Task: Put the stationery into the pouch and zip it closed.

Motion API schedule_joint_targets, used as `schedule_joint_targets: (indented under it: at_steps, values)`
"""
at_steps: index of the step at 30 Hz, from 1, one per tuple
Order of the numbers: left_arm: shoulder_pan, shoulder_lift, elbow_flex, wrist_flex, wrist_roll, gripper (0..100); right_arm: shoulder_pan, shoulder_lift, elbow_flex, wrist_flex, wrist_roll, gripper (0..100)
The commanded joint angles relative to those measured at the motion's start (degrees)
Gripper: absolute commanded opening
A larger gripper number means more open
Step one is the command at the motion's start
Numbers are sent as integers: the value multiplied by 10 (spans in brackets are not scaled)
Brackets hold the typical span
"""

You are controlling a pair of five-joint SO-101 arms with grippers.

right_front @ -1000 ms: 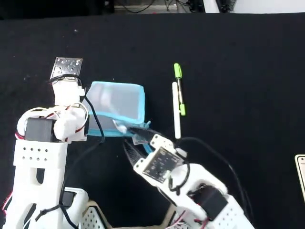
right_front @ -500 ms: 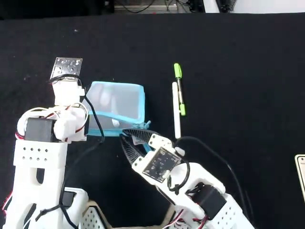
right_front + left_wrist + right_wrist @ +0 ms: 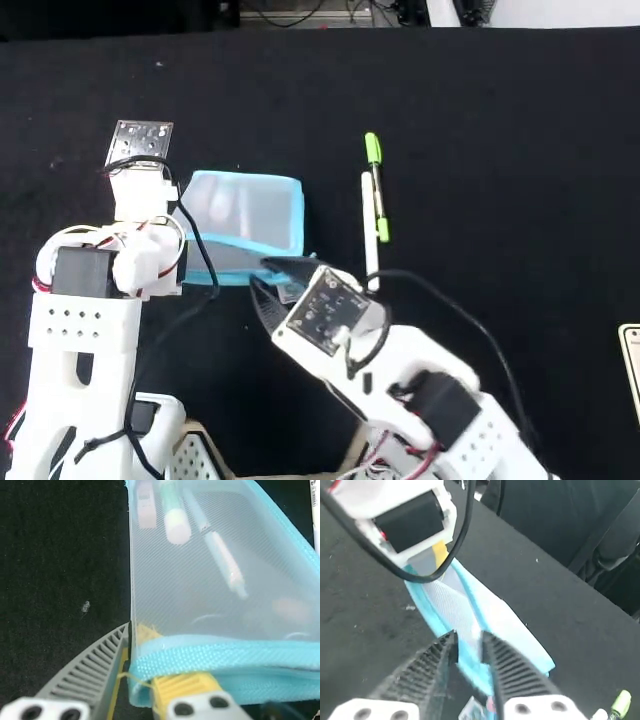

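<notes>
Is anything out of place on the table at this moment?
Yes. Two pens, a green-capped pen and a white pen, lie on the table outside the pouch, while the right gripper is at the pouch's edge.

A black table (image 3: 500, 150) is under everything. Left of centre a translucent light-blue pouch (image 3: 250, 205) with brighter blue edging is held up by the left gripper. Just right of the pouch, two pens lie side by side, both pointing away from the arms: a dark pen with a lime-green cap (image 3: 376, 185), and a white pen (image 3: 370, 250) that reaches nearer the arms. A pale card (image 3: 632, 355) sits at the table's right edge, well apart from the pens
</notes>
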Motion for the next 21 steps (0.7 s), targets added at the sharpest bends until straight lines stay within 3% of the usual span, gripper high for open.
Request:
schedule_joint_targets:
  at_steps: [1, 8, 16, 21]
  values:
    - [0, -1, -1, -2, -3, 30, 41, -27, -110, 101, -3, 154]
    - [0, -1, -1, -2, -3, 30, 207, 21, -155, 127, -7, 122]
    - [0, -1, -1, -2, -3, 30, 318, 328, -194, 36, -136, 123]
    - [0, -1, -1, -2, -3, 30, 347, 488, -231, -22, -149, 123]
